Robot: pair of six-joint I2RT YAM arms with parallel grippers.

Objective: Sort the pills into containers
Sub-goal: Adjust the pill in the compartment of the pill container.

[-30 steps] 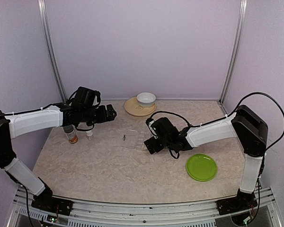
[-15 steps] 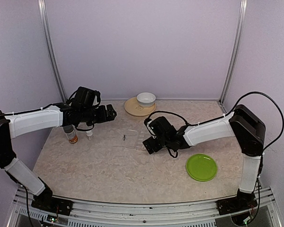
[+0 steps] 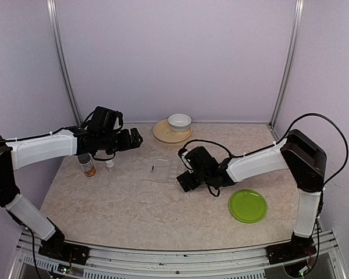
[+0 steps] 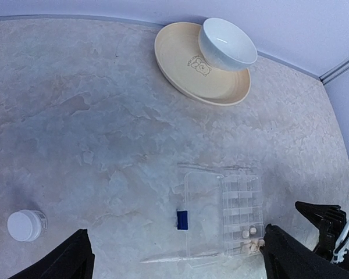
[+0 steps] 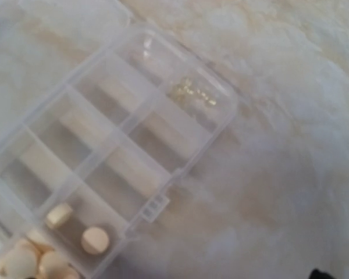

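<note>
The clear pill box [image 4: 242,200] lies open on the table, its lid [image 4: 203,209] flat to the left with a blue latch [image 4: 182,220]. Several whitish pills [image 4: 248,232] sit in its near compartments. In the right wrist view the box [image 5: 104,145] fills the frame: two pills [image 5: 96,239] share one cell, a heap [image 5: 20,261] fills the corner cell, and tiny yellowish specks [image 5: 192,93] lie in a far cell. My right gripper [image 3: 182,179] hovers low at the box's right edge, open and empty. High to the left, my left gripper [image 3: 135,139] is also open, holding nothing.
A white bowl [image 3: 179,121] rests on a tan plate [image 3: 163,133] at the back. A green plate [image 3: 248,205] lies near the right arm. An orange bottle [image 3: 88,168] and a small white-capped bottle [image 4: 25,225] stand under the left arm.
My right gripper has stayed beside the pill box. The left arm and the box have not moved.
</note>
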